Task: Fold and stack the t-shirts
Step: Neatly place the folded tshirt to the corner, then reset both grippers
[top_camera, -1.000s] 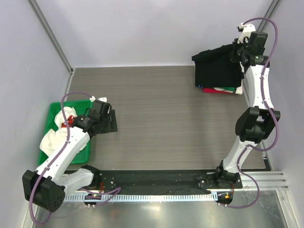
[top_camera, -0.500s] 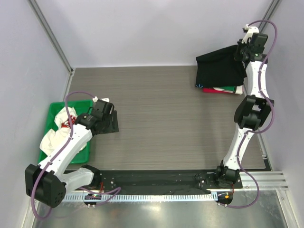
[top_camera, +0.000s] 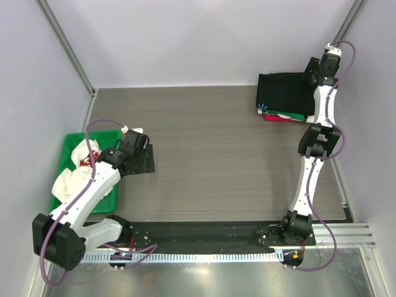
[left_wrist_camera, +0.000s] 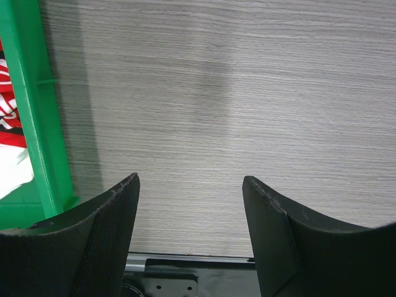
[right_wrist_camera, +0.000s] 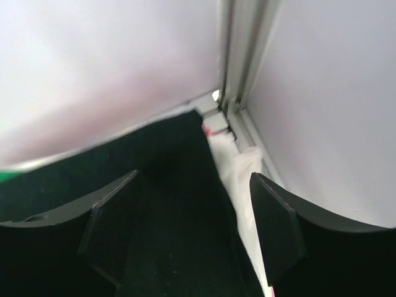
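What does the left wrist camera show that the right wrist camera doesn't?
Only left wrist: the green tray with red-and-white cloth inside, and the wood-grain table. Only right wrist: the black t-shirt, white cloth beside it, and the wall corner post. Both: an open tool, left tool and right tool, nothing between the fingers.

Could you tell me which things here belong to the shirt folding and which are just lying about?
Job: large folded black cloth t-shirt; red, green and white folded shirts beneath it; crumpled white and red cloth.
Lying about: green plastic tray holding that cloth.
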Robot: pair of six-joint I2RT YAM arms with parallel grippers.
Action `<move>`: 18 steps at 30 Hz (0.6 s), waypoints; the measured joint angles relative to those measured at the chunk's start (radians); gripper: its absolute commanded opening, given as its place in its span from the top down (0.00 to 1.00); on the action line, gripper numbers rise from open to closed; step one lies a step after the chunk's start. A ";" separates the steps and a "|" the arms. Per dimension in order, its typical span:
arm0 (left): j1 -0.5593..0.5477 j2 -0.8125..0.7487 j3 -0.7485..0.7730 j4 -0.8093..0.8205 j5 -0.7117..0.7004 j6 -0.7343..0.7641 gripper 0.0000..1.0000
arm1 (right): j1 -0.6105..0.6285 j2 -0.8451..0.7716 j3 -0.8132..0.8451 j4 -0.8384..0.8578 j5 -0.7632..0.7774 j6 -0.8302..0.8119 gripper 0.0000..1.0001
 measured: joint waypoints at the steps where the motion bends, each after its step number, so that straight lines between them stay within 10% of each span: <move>1: -0.001 0.000 0.000 0.000 0.000 0.000 0.32 | 0.000 -0.001 0.012 0.000 0.016 0.016 0.21; 18: -0.007 -0.100 0.000 -0.001 -0.008 0.000 0.26 | 0.069 -0.369 0.168 -0.382 0.070 0.166 0.06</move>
